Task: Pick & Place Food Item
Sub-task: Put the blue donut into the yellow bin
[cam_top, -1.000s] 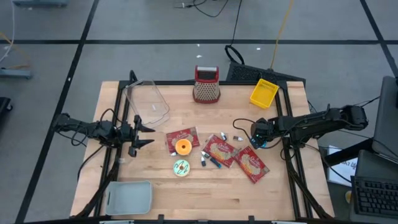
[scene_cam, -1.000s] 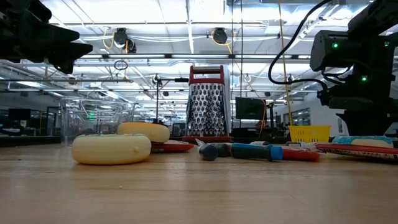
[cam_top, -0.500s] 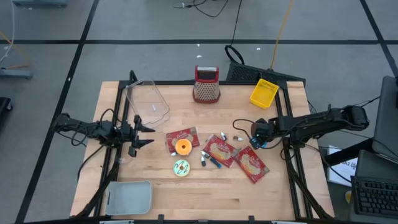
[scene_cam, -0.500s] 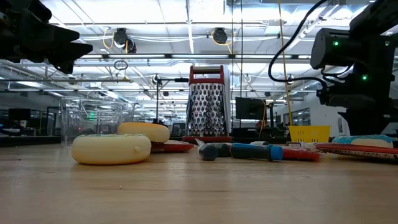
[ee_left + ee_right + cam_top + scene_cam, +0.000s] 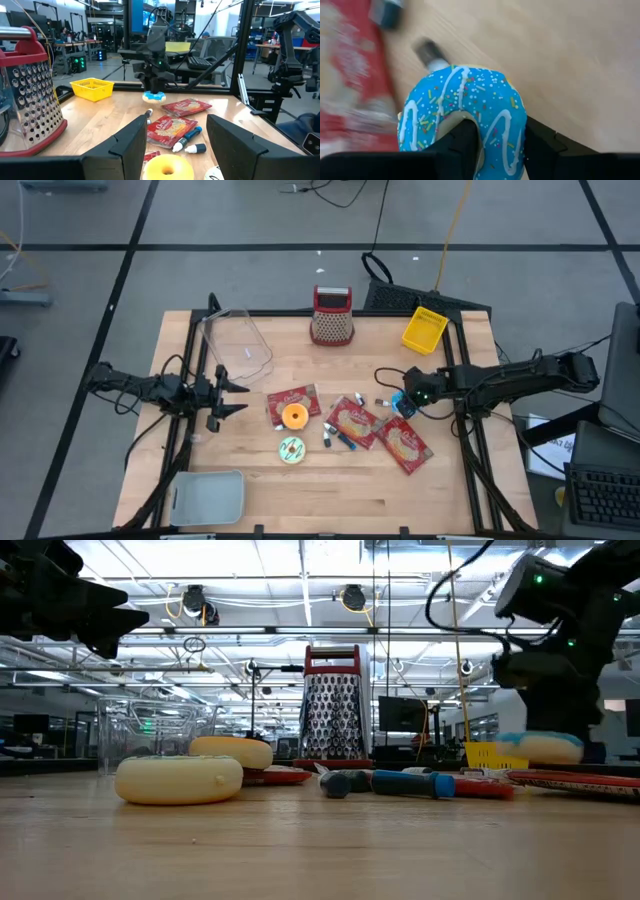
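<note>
A blue-iced donut [image 5: 465, 107] with white drizzle and sprinkles hangs above the table's right part, with my right gripper [image 5: 501, 147] shut on it. The low view shows this donut [image 5: 540, 747] clear of the wood; the high view shows the donut [image 5: 403, 405] beside the right gripper [image 5: 408, 400]. A yellow donut [image 5: 294, 416] lies on a red packet [image 5: 290, 402] at the middle. A green-and-white donut [image 5: 291, 448] lies flat nearer the front. My left gripper [image 5: 228, 395] waits open at the left edge, holding nothing. My right gripper has one finger [image 5: 465, 142] through the donut's hole and the other outside the ring, pinching the ring's near side [image 5: 502, 132] between them. The fingers slant down from the table's right side. The donut is lifted clear of the table, icing up.
Two more red packets [image 5: 353, 420] [image 5: 404, 444] and a few markers [image 5: 340, 438] lie below and left of the held donut. A grater [image 5: 332, 315], yellow basket [image 5: 424, 328] and clear container [image 5: 236, 345] stand along the far edge; a grey tray [image 5: 208, 495] sits front left.
My right gripper has risen and tipped less steeply, drifting slightly toward the table's left. The blue donut, which lay low by the red packets, has come up with it and now hangs clear of the table.
</note>
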Motion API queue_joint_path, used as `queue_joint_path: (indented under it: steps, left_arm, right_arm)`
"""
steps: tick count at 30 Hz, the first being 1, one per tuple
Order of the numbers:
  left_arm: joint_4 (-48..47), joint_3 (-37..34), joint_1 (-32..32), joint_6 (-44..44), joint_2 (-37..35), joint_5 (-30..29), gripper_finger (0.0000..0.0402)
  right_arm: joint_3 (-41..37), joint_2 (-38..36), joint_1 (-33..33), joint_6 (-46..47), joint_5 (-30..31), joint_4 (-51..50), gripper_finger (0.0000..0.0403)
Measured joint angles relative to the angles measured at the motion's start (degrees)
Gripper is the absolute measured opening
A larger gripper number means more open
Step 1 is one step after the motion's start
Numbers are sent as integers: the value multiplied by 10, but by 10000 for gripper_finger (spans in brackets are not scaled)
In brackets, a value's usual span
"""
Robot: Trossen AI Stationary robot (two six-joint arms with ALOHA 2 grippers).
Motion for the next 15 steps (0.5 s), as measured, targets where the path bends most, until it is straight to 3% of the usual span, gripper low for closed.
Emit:
queue_joint_path:
  steps: [10,15]
  left_arm:
    - [0,0,0,0,0,0,209]
    - [0,0,0,0,0,0,209]
  right_arm:
    - [0,-39,-8,-72,-1,151,116]
    - [1,-54,-47,-117,-45,246,116]
